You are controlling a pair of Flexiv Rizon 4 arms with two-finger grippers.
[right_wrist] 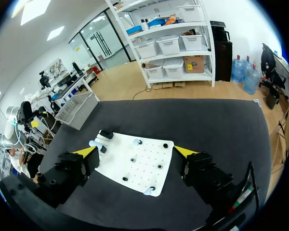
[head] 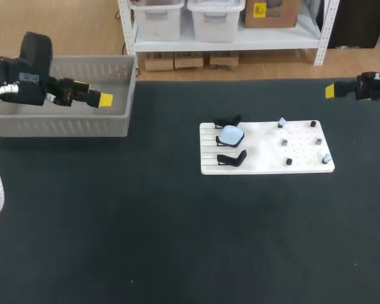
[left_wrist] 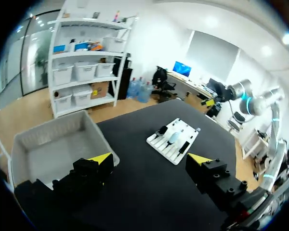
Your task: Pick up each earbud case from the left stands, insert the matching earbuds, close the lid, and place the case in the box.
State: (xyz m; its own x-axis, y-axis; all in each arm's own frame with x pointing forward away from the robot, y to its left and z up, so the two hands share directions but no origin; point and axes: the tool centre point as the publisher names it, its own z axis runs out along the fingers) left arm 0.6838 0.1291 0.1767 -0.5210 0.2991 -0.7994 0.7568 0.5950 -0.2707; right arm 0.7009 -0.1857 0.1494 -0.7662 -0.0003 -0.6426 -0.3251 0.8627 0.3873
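A white board (head: pixel 266 149) lies right of the table's middle. On its left part a light blue earbud case (head: pixel 230 134) sits between two black stands (head: pixel 227 121) (head: pixel 231 158); whether these carry black cases I cannot tell. Small light blue earbuds (head: pixel 282 121) and black earbuds (head: pixel 284 143) stand on pegs on its right part. My left gripper (head: pixel 104 99) is open and empty over the grey box (head: pixel 63 123). My right gripper (head: pixel 330 91) hangs open and empty beyond the board's far right corner. In the right wrist view the board (right_wrist: pixel 135 166) lies ahead of the open gripper (right_wrist: pixel 135 152).
The grey slatted box (left_wrist: pixel 48 139) stands at the table's far left, under and ahead of the left gripper (left_wrist: pixel 149 159). The board (left_wrist: pixel 173 139) lies well ahead of that gripper across bare black table top (head: pixel 177 240).
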